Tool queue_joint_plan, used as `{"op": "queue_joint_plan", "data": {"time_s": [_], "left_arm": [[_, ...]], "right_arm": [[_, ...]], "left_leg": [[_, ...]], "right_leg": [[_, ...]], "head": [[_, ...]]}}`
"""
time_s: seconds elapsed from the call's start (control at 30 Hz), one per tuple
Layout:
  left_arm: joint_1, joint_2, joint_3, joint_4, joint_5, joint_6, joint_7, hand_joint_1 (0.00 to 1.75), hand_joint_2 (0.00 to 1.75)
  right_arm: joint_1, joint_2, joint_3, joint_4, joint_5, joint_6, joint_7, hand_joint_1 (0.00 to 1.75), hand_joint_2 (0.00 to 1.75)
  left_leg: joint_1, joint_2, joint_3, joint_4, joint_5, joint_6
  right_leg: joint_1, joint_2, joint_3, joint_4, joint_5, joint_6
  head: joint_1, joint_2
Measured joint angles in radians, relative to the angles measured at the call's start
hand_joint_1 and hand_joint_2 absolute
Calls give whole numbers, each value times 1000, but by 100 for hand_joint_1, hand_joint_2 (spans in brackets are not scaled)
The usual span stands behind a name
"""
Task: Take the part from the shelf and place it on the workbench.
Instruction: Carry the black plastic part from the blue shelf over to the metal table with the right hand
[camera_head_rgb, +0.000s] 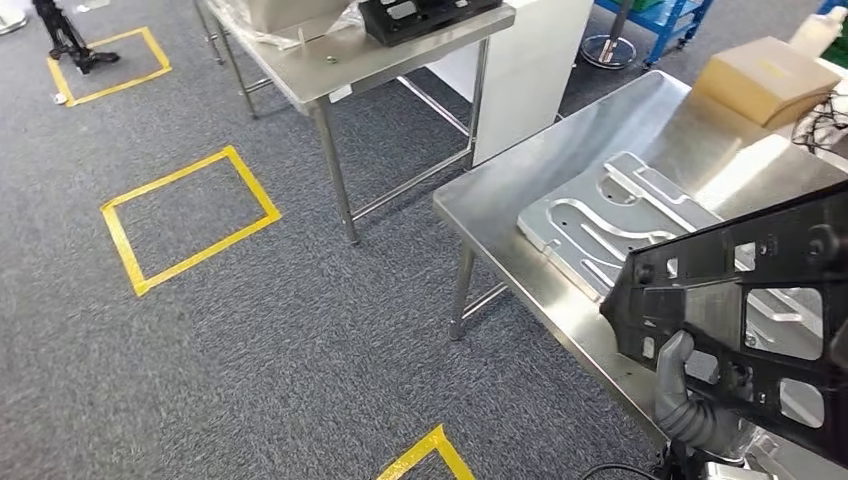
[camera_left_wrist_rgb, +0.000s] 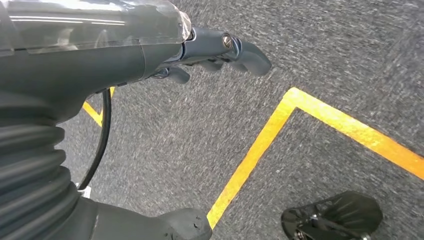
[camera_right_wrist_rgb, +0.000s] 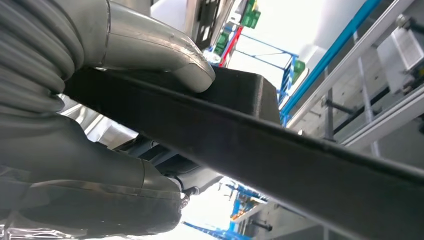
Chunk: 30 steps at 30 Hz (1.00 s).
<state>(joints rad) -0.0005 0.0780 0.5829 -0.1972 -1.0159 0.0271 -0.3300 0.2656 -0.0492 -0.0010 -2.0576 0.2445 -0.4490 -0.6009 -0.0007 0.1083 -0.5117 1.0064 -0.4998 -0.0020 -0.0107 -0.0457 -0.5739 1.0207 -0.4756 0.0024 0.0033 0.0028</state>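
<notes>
Floor, grey carpet (camera_head_rgb: 300, 330): marked with yellow tape squares, one at far left (camera_head_rgb: 108, 65) with a dark stand base (camera_head_rgb: 70, 45) on it, a second (camera_head_rgb: 188, 218) nearer, and a tape corner (camera_head_rgb: 430, 455) at the lower edge of the head view.

Rear bench (camera_head_rgb: 340, 65), stainless steel on thin legs: carries a black part (camera_head_rgb: 425, 15) and clear plastic wrap (camera_head_rgb: 280, 25). A white panel (camera_head_rgb: 520, 80) stands just beside it.

Left hand (camera_left_wrist_rgb: 215, 52): hangs over the carpet beside a yellow tape line (camera_left_wrist_rgb: 260, 145) in the left wrist view; its dark fingers (camera_left_wrist_rgb: 250, 55) are loosely curled with nothing in them, thumb (camera_left_wrist_rgb: 185, 225) apart from them.

Near bench (camera_head_rgb: 520, 190), stainless steel: a flat silver stamped plate (camera_head_rgb: 600, 215) lies on it; a cardboard box (camera_head_rgb: 765, 80) sits at its far end, with dark cables (camera_head_rgb: 820, 125) just beside the box.

Black frame part (camera_head_rgb: 750, 300), flat, with several cut-out windows: held tilted above the near bench's front edge, overlapping the silver plate in the head view; whether it touches the bench cannot be told.

Right hand (camera_head_rgb: 690, 400): grips the frame part from below at its lower edge. In the right wrist view the grey thumb (camera_right_wrist_rgb: 165, 55) presses on one face of the part and the fingers (camera_right_wrist_rgb: 100, 200) wrap the other face. Blue racking (camera_right_wrist_rgb: 345, 50) stands behind.
</notes>
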Motion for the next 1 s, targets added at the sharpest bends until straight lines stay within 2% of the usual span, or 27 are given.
{"op": "queue_joint_plan", "data": {"time_s": [0.07, 0.13, 0.17, 0.2, 0.23, 0.27, 0.3, 0.37, 0.43, 0.5, 0.53, 0.57, 0.63, 0.67, 0.7, 0.73, 0.77, 0.8, 0.87, 0.9, 0.93, 0.97, 1.0], "left_arm": [[-1, 0, 0, 0, 0, 0, 0, 0, 175], [0, -1, 0, 0, 0, 0, -1, 0, 175], [2, -1, 0, 0, 0, 0, -1, 0, 175], [5, -1, 0, 0, 0, 0, -1, 0, 175], [7, -1, 0, 0, 0, 0, -1, 0, 175], [8, -1, 0, 0, 0, 0, 0, 0, 175], [9, -2, 0, 0, 0, 0, 0, 0, 175], [8, -2, 0, 0, 0, 0, -1, 0, 175], [8, -2, 0, 0, -1, 2, -1, 0, 175], [7, -2, 0, 0, -1, 4, 0, 0, 175], [6, -2, 1, 0, -1, 6, 1, 0, 175], [4, -3, 1, 0, -1, 8, 1, 0, 175], [4, -3, 4, 0, -1, 12, 3, 0, 175], [5, -3, 6, 0, -1, 13, 4, 0, 175], [6, -4, 9, 0, -1, 13, 5, 0, 175], [6, -4, 12, 0, -1, 13, 7, 0, 175], [6, -4, 14, 0, -2, 13, 7, 0, 175], [4, -4, 16, 0, -3, 13, 8, 0, 175], [1, -5, 17, 0, -7, 12, 8, 0, 175], [1, -5, 18, 0, -8, 12, 8, 0, 175], [0, -5, 18, 0, -10, 11, 8, 0, 175], [-1, -6, 18, 0, -10, 10, 8, 0, 175], [-2, -6, 18, 0, -11, 9, 8, 0, 175]], "right_arm": [[-2, 0, 0, 0, 0, 0, 0, 175, 175], [-4, 0, 0, 0, 1, 0, 0, 175, 175], [-5, 0, 0, 0, 1, 0, 1, 175, 175], [-5, 0, 0, 0, 1, 0, 1, 175, 175], [-5, 0, 0, 1, 1, 0, 1, 175, 175], [-5, 0, 0, 1, 1, 0, 1, 175, 175], [-5, 0, 0, 2, 1, 0, 1, 175, 175], [-6, 0, 0, 3, 2, -1, 2, 175, 175], [-7, 0, 0, 3, 2, -5, 3, 175, 175], [-7, 0, 0, 3, 3, -10, 5, 175, 175], [-5, 0, 0, 3, 3, -12, 7, 175, 175], [-5, 0, 0, 4, 3, -13, 8, 175, 175], [-8, -1, 1, 6, 2, -14, 11, 175, 175], [-9, -1, 1, 8, 2, -14, 12, 175, 175], [-10, 0, 2, 11, 2, -14, 12, 175, 175], [-10, 0, 2, 13, 2, -14, 12, 175, 175], [-9, 0, 2, 15, 2, -14, 12, 175, 175], [-10, 0, 2, 16, 3, -14, 11, 175, 175], [-11, 0, 2, 17, 5, -14, 11, 175, 175], [-12, 0, 2, 17, 6, -15, 11, 175, 175], [-13, 0, 2, 17, 8, -17, 10, 175, 175], [-13, 0, 2, 17, 10, -18, 10, 175, 175], [-13, 0, 2, 17, 11, -20, 10, 175, 175]], "left_leg": [[5, -28, -12, 36, -31, -10], [10, -78, -58, 145, -96, -16], [10, -90, -89, 212, -126, -18], [11, -96, -113, 265, -144, -19], [11, -99, -125, 288, -142, -19], [11, -101, -120, 273, -121, -18], [12, -106, -98, 224, -86, -16], [15, -147, -42, 89, -21, -10], [14, -178, -17, 21, -2, -4], [13, -163, -14, 11, 1, 6], [14, -151, -11, 5, 6, 13], [16, -138, -9, -1, 12, 21], [15, -113, -10, -8, 19, 31], [14, -100, -11, -8, 19, 34], [12, -87, -12, -8, 19, 34], [12, -74, -12, -8, 18, 34], [12, -61, -11, -7, 17, 33], [12, -50, -9, -6, 14, 30], [10, -31, -5, 0, 6, 20], [7, -22, -3, 3, 1, 14], [4, -13, -1, 5, -3, 8], [2, -3, 1, 6, -5, 3], [3, 7, 4, 4, -6, -2]], "right_leg": [[-4, 20, -2, -5, 6, -14], [-5, 39, -4, -7, 10, -23], [-3, 50, -6, -6, 11, -26], [-3, 62, -6, -5, 11, -27], [-2, 75, -7, -4, 11, -27], [-2, 88, -7, -2, 11, -27], [-2, 102, -6, 1, 11, -27], [-1, 126, -9, 6, 10, -22], [-2, 147, -16, 10, 13, -10], [-5, 167, -23, 8, 19, 5], [-5, 161, -28, 13, 16, 11], [-3, 143, -38, 33, 2, 15], [-1, 86, -83, 127, -56, 20], [-3, 68, -114, 193, -87, 23], [-5, 60, -140, 248, -106, 26], [-8, 55, -152, 275, -108, 30], [-12, 50, -146, 266, -91, 33], [-14, 42, -120, 219, -61, 35], [-13, -2, -49, 85, -5, 33], [-9, -19, -25, 38, 8, 28], [-5, -29, -15, 14, 11, 22], [0, -25, -16, 10, 8, 16], [-1, -11, -19, 9, 11, 9]], "head": [[-2, 0], [-5, 0], [-5, 0], [-5, 0], [-5, 0], [-5, 0], [-5, 0], [-5, 0], [-4, 0], [-5, 0], [-4, 0], [-1, 0], [7, 0], [11, 0], [12, 0], [11, 0], [12, 0], [12, 0], [12, 0], [12, 0], [11, 0], [9, 0], [8, 0]]}}
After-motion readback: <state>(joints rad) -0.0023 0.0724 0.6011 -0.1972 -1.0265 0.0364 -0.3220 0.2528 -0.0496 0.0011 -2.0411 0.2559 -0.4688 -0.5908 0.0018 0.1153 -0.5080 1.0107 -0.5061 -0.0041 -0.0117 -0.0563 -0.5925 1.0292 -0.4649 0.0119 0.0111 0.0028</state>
